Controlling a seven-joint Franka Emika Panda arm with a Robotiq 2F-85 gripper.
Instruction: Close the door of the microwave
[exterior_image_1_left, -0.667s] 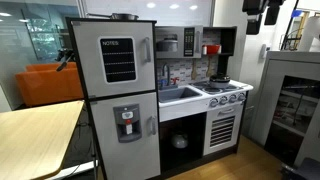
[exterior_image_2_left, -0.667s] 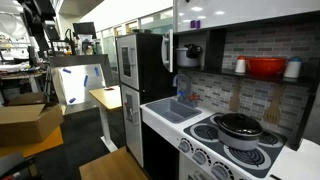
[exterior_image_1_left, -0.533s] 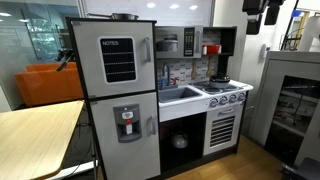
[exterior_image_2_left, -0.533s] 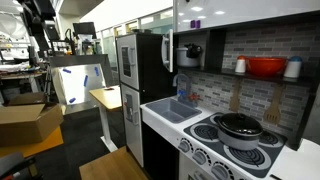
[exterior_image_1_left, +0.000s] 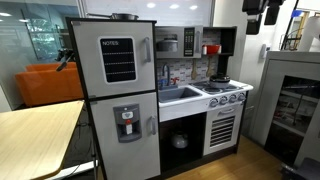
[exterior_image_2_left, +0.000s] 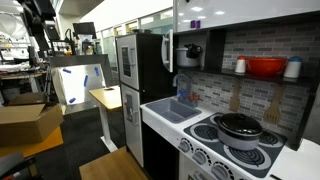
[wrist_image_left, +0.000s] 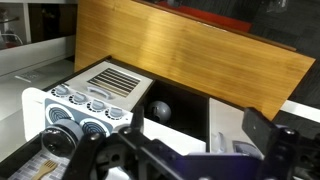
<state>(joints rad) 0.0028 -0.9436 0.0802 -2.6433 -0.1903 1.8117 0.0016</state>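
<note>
- Small silver-grey framed door (exterior_image_1_left: 188, 42) with a dark window belongs to the small silver-grey toy microwave (exterior_image_1_left: 169, 43). It sits at about 1 o'clock from frame centre in an exterior view, at 3 o'clock of the tall grey fridge (exterior_image_1_left: 115, 90).
- The door looks swung out from the box and shows nearly edge-on in an exterior view. Judged open, so nothing of the task is done.
- Dark end effector (wrist_image_left: 185, 160) is at 6 o'clock in the wrist view, fingers spread wide with nothing between them: released.
- Wrist view shows the white stove panel with round knobs (wrist_image_left: 85, 100) and wooden floor, no microwave door.
- Black robot arm (exterior_image_1_left: 255, 12) hangs high at 1 o'clock, well apart from the microwave.
- Left to do: the whole job. Approach, contact the door's free edge, push it flush.
</note>
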